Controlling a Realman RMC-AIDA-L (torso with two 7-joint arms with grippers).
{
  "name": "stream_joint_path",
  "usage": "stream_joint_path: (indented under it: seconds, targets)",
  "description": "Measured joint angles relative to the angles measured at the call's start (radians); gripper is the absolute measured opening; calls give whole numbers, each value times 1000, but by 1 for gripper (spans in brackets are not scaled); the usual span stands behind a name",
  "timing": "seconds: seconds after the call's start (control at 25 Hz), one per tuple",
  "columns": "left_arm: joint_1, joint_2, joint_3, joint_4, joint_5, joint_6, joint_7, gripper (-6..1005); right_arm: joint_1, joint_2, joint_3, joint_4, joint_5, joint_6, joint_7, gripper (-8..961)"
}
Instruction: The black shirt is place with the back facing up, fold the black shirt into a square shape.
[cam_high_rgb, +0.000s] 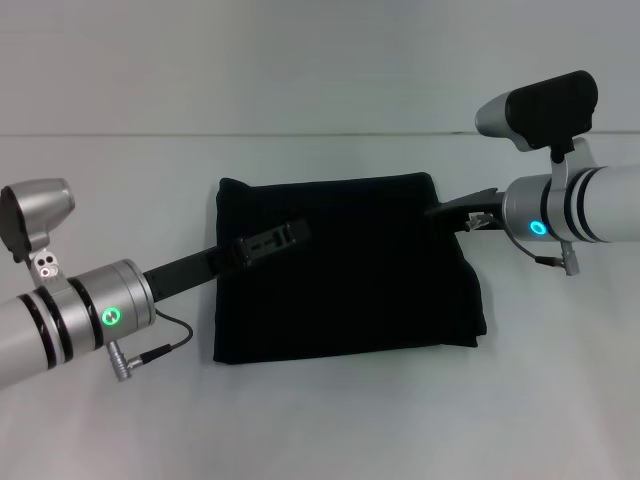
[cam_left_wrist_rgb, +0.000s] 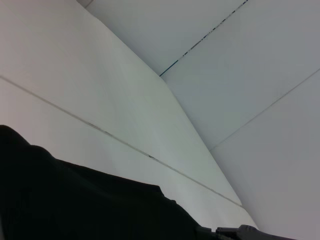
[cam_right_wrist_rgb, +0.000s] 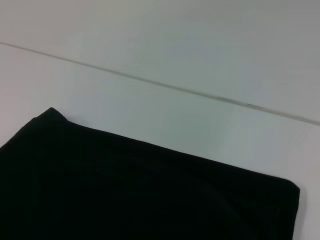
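Observation:
The black shirt lies on the white table as a folded, roughly square block, its right side bulging out a little lower down. My left gripper reaches in from the left and hovers over the shirt's upper left part. My right gripper sits at the shirt's upper right edge, dark against the cloth. In the left wrist view the black shirt fills the lower area, with part of the other arm's gripper past its edge. The right wrist view shows the black shirt with two folded corners.
The white table runs around the shirt on all sides, with a seam line behind it, beyond which the table goes on. The left arm's cable hangs near the shirt's lower left corner.

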Motion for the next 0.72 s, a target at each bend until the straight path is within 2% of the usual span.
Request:
stream_joint_path:
  seconds: [0.12,0.24,0.36,0.52,0.72]
  targets:
    - [1,-2,0,0,-1,1,-1,962,1,-1,-12,-13,1,7,12,7]
    - [2,-2,-1,0,-5,2,-1,962,-24,8,0,-85,10,10,6,9]
    - [2,-2,-2,0,-8,4,-1,962,-36,7,4,-130,40,-42,6,10]
    - [2,-2,-5,0,-8,5,3,962,-21,0,-1,-129,58,-89,12,12]
    - [2,-2,-5,3,-9,5,5,961,3,9,-21,-86,51,-94,14,15]
